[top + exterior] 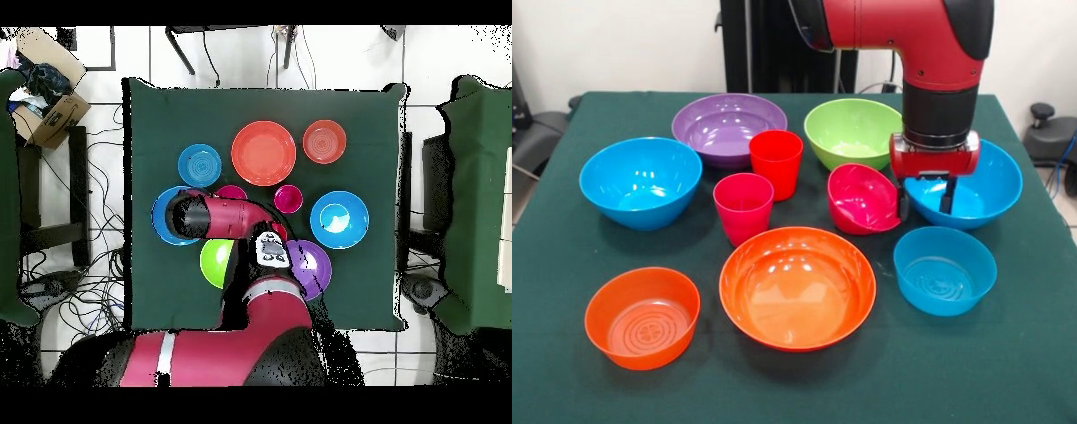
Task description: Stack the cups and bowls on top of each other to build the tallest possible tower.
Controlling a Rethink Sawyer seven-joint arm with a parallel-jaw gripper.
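Green cloth covers the table (591,371), and every bowl and cup sits loose on it, nothing stacked at all. Take the big orange bowl (797,287) at the front as our marker. Just off its left rim sits the small orange bowl (642,316) with rings in its bottom; off its right rim, the small light blue bowl (945,269). Right behind it stands the pink cup (743,207), upright, and behind that the red cup (776,163), the two nearly touching. Farther back are the purple bowl (728,128) and the lime green bowl (853,132), side by side. Out to the back left, a large blue bowl (641,182) sits on its own.

Now the action: the red arm (927,44) comes down behind and to the right of the orange bowl, and the gripper (924,199) has its two dark fingers (946,196) apart, one at the rim of the small magenta bowl (861,199) (tipped up on its side, that one), the other hanging inside the second large blue bowl (984,190). Whether a finger actually touches the magenta rim, I can't tell.
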